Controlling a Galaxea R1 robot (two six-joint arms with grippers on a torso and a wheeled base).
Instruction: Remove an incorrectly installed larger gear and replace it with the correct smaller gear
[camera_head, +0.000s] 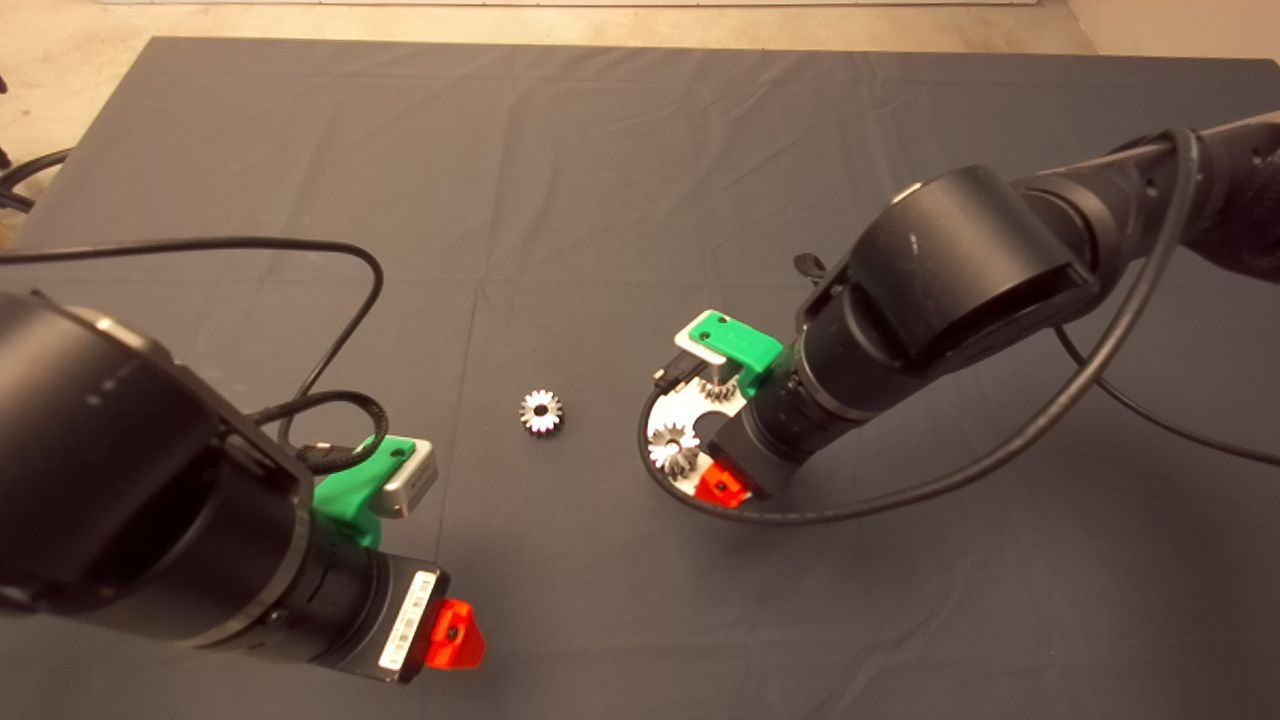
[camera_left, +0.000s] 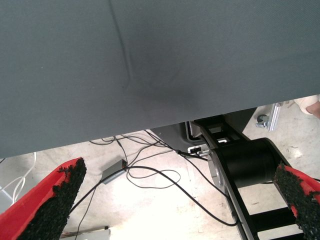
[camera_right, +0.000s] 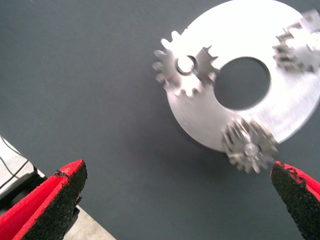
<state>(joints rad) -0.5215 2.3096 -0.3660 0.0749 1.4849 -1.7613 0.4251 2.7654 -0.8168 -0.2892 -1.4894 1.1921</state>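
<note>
Shiny steel gears (camera_right: 186, 71) on a silvery plate (camera_right: 250, 40), dark grey mat (camera_head: 600, 180), red-fingered green tools (camera_head: 722, 340).

Three cameras: one overhead, one on each wrist.

The head camera looks steeply down on the dark mat (camera_head: 600, 180), both arms reaching in from the sides. The right wrist camera hangs close over the round plate (camera_right: 240, 30) with its gears, the same plate (camera_head: 678, 412) the head view catches partly under that arm. The left wrist camera faces past the mat's edge to the floor (camera_left: 150, 210).
</note>
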